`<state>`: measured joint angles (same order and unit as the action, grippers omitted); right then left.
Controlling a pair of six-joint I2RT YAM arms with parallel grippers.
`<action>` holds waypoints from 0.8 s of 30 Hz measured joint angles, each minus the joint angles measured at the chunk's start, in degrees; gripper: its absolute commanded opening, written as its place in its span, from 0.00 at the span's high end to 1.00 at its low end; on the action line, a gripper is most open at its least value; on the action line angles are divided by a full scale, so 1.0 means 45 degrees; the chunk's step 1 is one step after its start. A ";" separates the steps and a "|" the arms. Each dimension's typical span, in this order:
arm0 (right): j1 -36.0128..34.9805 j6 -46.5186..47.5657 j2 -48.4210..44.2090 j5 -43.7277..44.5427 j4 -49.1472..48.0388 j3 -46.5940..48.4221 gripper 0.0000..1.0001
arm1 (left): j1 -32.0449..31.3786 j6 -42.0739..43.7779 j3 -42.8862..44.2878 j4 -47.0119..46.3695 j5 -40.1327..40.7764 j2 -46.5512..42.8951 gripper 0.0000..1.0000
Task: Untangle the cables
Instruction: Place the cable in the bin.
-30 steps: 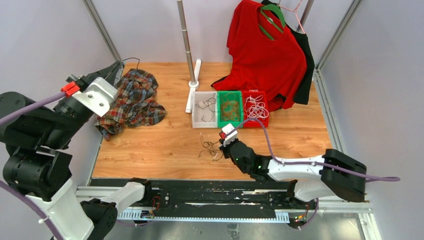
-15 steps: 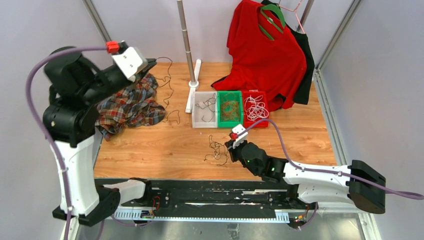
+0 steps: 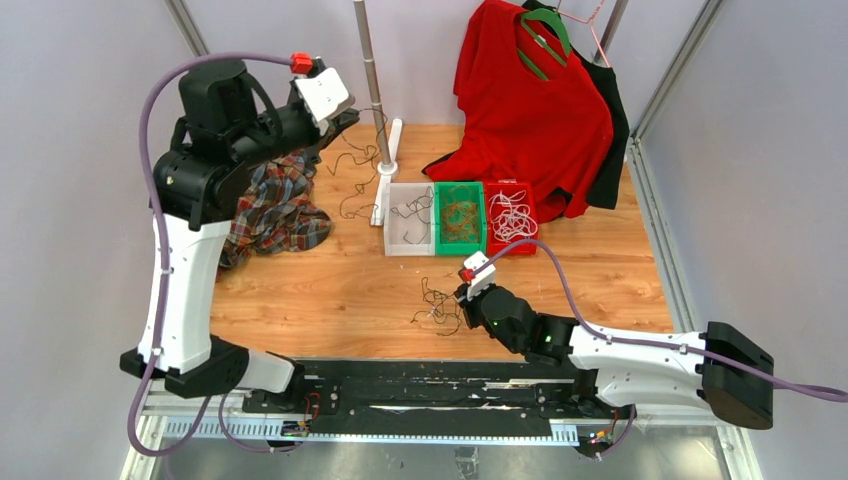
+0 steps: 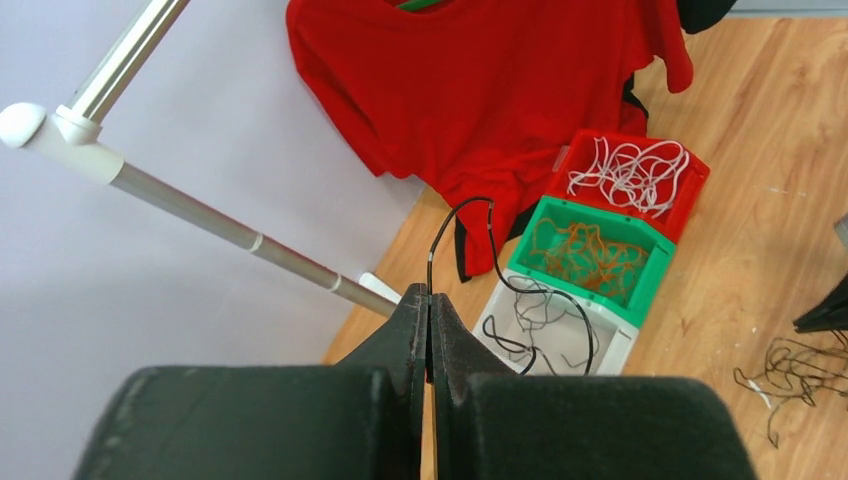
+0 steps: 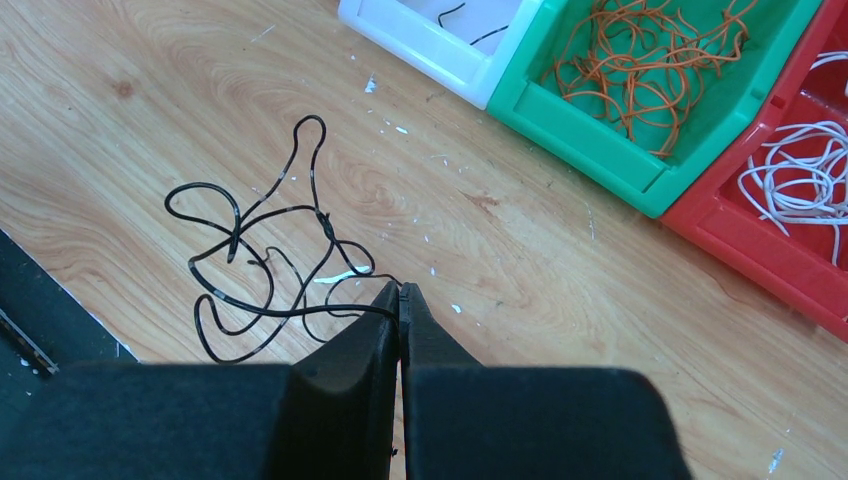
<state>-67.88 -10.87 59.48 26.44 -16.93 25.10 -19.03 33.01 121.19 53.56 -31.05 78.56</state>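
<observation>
Beyond the right pincer (image 3: pixel 462 296), bins: three in a row, side walls touching. They are the white bin (image 3: pixel 408 250), the green bin (image 3: pixel 460 248) and the red bin (image 3: pixel 512 248), with the green one in the middle.
Pincers: two, one on each arm, well apart from each other.
Left pincer (image 4: pixel 429 295): raised high above the table (image 3: pixel 330 285), with its jaws pressed together on one black cable (image 4: pixel 492 240).
Black cable: a single thin strand. It arches up from the left pincer's tips and then hangs below them in loose curls. Whether its lower end touches the wood cannot be told.
Right pincer, state: low over the table, jaws closed, with a thin strand of the black tangle (image 5: pixel 262 268) pinched at the very tips.
Black tangle: one bunch hanging in the air, just ahead and to the left of the right pincer's tips. Its thin, glossy loops cross one another, one tall narrow loop points away from the pincer, and a small white sliver shows between them. The number of separate strands cannot be told.
Orange cables (image 5: pixel 650 60): one curly bunch in the green bin, ahead of the right pincer.
White cables (image 5: pixel 800 180): one looped bunch in the red bin, ahead and to the right of the right pincer.
Black strands (image 4: pixel 535 310): a few in the white bin, to the right of the left pincer's tips as its wrist camera sees them.
Garments: one plaid shirt (image 3: pixel 275 205) heaped under the left arm, and one red shirt (image 3: pixel 530 110) hanging behind the bins.
</observation>
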 measured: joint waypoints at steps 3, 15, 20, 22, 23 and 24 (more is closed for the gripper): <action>0.0000 -0.0039 -0.0010 0.0005 0.0185 0.0000 0.99 | -0.0248 -0.0019 0.0369 -0.0253 0.0185 0.0602 1.00; 0.0000 -0.0491 -0.1651 0.0573 0.1107 -0.0194 0.99 | -0.0991 -0.0500 0.1608 -0.1671 0.0923 0.3687 1.00; 0.0000 -0.0627 -0.1996 0.0816 0.1365 -0.0432 0.99 | -0.1326 -0.0899 0.1263 -0.2667 0.1044 0.4192 0.99; 0.0000 -0.0665 -0.2142 0.0889 0.1486 -0.0505 0.99 | -0.1433 -0.1059 0.1243 -0.3055 0.1059 0.4435 1.00; 0.0000 -0.0685 -0.2205 0.0933 0.1540 -0.0525 0.99 | -0.1477 -0.1122 0.1243 -0.3254 0.1069 0.4566 1.00; 0.0000 -0.0690 -0.2259 0.0962 0.1583 -0.0539 0.99 | -0.1501 -0.1195 0.1243 -0.3444 0.1078 0.4731 1.00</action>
<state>-67.88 -13.98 49.32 30.76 -9.80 22.68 -25.78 27.64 126.78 38.06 -26.20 99.85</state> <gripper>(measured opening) 0.009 0.017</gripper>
